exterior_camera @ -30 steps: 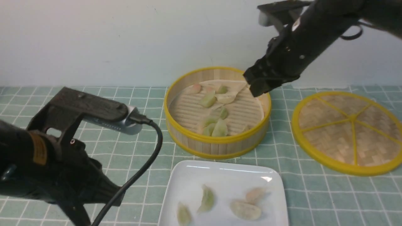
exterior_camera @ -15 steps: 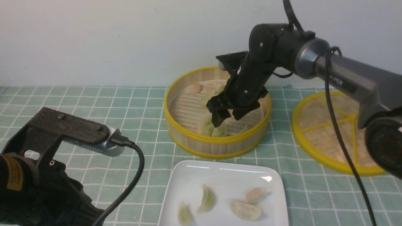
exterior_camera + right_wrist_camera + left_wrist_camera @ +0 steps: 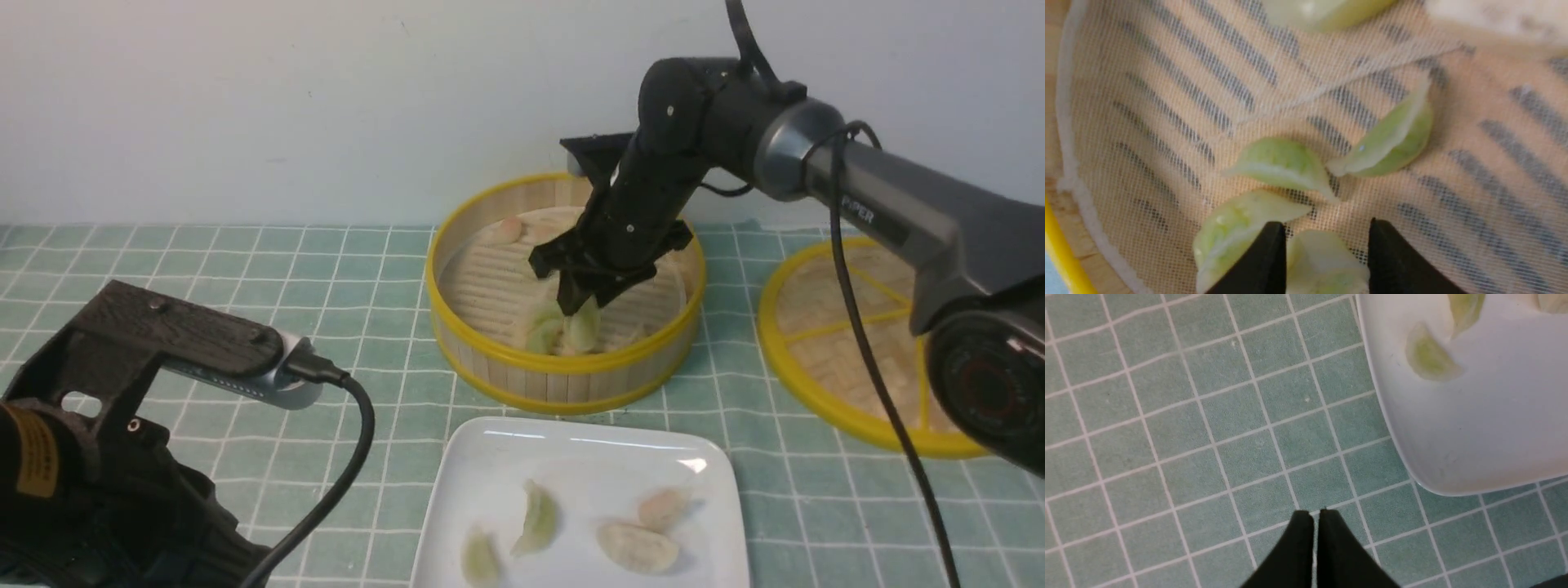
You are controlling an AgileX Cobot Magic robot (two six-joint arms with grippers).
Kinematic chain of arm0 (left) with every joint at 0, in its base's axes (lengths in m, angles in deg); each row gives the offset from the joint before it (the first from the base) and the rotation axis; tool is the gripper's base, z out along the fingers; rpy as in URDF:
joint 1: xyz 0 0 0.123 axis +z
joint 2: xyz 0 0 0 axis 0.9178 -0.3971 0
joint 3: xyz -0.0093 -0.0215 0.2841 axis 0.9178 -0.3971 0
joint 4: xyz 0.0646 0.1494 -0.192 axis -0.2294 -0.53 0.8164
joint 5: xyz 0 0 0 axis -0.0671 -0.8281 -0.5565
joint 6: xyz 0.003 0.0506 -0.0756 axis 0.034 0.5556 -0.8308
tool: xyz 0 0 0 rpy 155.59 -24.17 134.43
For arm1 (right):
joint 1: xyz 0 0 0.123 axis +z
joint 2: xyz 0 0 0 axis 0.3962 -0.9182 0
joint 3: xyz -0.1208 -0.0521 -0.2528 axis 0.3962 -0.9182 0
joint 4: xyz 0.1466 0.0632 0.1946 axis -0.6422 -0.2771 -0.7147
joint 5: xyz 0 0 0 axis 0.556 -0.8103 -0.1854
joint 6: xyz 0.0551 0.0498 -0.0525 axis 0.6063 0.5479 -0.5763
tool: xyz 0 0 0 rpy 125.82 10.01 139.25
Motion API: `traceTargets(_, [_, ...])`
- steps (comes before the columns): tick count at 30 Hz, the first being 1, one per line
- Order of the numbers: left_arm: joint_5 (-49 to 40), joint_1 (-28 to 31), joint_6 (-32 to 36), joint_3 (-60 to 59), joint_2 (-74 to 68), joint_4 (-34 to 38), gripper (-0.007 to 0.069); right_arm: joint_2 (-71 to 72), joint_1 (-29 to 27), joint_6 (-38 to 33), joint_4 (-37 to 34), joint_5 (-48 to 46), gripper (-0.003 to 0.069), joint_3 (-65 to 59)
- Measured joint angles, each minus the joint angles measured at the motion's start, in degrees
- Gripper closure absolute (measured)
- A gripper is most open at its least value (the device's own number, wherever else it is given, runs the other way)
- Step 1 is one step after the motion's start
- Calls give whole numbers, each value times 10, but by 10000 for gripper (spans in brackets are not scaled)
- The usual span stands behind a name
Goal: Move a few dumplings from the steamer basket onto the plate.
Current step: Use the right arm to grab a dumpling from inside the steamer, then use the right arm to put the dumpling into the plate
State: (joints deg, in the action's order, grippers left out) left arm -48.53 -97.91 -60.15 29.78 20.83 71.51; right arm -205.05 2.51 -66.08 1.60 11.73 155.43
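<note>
The steamer basket (image 3: 563,366) stands at the middle back, and my right gripper (image 3: 575,309) reaches down into its near side. In the right wrist view the right gripper (image 3: 1327,223) has both fingers pressed against a pale green dumpling (image 3: 1323,261) lying on the basket's liner. Three more green dumplings (image 3: 1278,163) lie just beyond it. The white plate (image 3: 571,457) in front holds several dumplings (image 3: 539,518). My left gripper (image 3: 1314,512) is shut and empty, hovering over the cloth beside the plate (image 3: 1474,437).
The flat woven lid (image 3: 808,343) with its yellow rim lies to the right of the basket. A green checked cloth (image 3: 367,269) covers the table. My left arm and its cable (image 3: 351,457) fill the near left corner.
My right arm came down from the basket's back rim to its near side, and its jaws are now wider, around a green dumpling. My left arm sank lower and further left.
</note>
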Motion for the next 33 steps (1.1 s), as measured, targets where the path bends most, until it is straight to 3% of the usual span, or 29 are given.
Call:
traceTargets(7, [0, 0, 0, 0, 0, -4, 631, 109, 0, 9, 2, -1, 421, -35])
traceTargets(11, [1, 0, 1, 0, 0, -13, 631, 220, 10, 6, 1, -1, 422, -157])
traceTargets(15, [15, 0, 1, 0, 0, -15, 631, 306, 57, -1, 0, -2, 423, -311])
traceTargets(20, [31, 0, 2, 0, 0, -15, 631, 295, 107, -7, -7, 82, 424, -428])
traceTargets(25, [27, 0, 2, 0, 0, -15, 631, 251, 109, -8, -17, 141, 423, -438])
traceTargets(29, [23, 0, 2, 0, 0, -15, 631, 231, 108, -7, -17, 141, 347, -430])
traceTargets(31, [23, 0, 2, 0, 0, -15, 631, 231, 108, -3, -15, 111, 265, -407])
traceTargets(33, [23, 0, 2, 0, 0, -15, 631, 240, 108, 15, -1, 81, 242, -385])
